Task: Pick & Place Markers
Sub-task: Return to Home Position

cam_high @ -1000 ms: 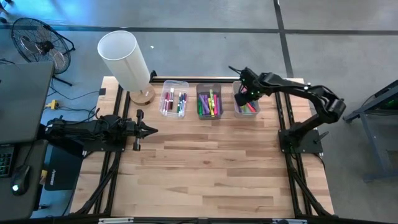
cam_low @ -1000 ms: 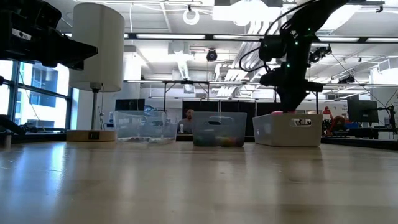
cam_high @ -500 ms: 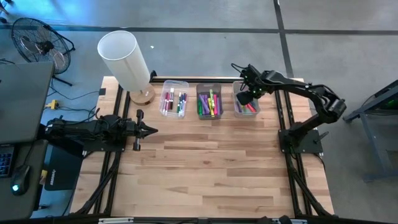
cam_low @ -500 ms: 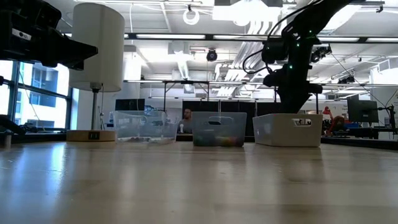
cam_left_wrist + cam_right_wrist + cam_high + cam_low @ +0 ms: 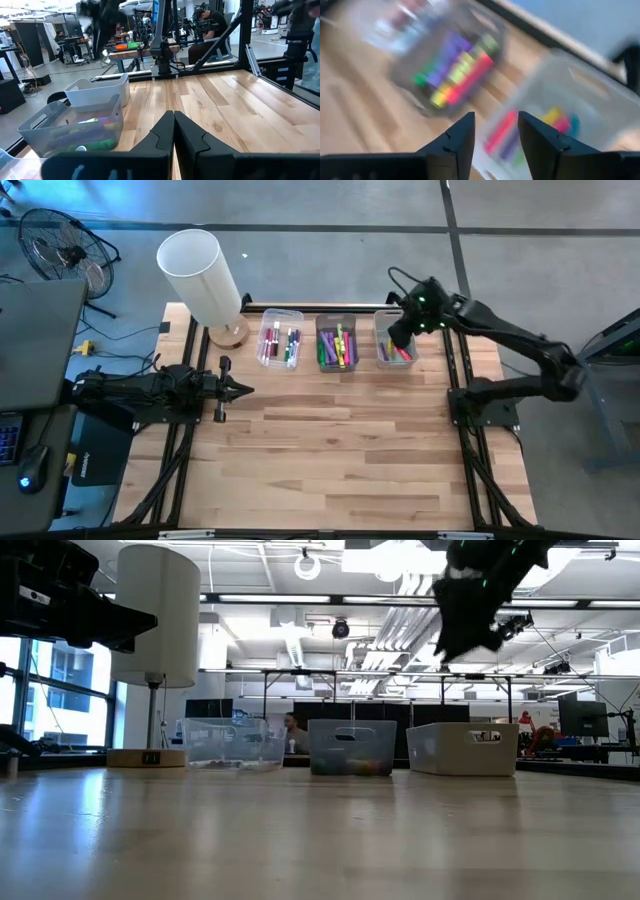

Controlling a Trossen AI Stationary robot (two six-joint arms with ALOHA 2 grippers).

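- Since the frame half a second back, my right arm has lifted and swung. The right tool [image 5: 495, 116] hung right down at the rim of the pale grey rectangular plastic bin [image 5: 463, 748] and now stands raised above it. In the low view that arm is only a dark blur high over the bin.
- My right tool's two fingers are spread apart with nothing between them. Past them the wrist view shows the pale grey bin and its neighbour below, both blurred.
- Short pen-shaped markers [image 5: 338, 346] in pink, red, green, yellow, purple and blue all lie inside bins; I see none loose on the desk.
- Three bins stand in a row along the far edge of the light wooden desk [image 5: 330, 450]. The pale grey bin is on the right, a middle clear plastic bin [image 5: 337, 330] is beside it, and a left clear plastic bin [image 5: 281, 320] comes next. Each holds a share of the markers.
- The pale grey bin holds a few pink and red ones. The middle clear plastic bin is the fullest, with purple, green and yellow.
- My left arm has not shifted. It lies low along the left side of the desk, well apart from the bins.
- The left tool [image 5: 174, 116] points right across the boards, its fingers pressed together on nothing.
- A tall white cylindrical lamp on a round wooden base [image 5: 200, 270] stands at the far left corner, just beside the left clear plastic bin.
- Beyond the desk, a person [image 5: 290, 730] shows in the room behind the bins.
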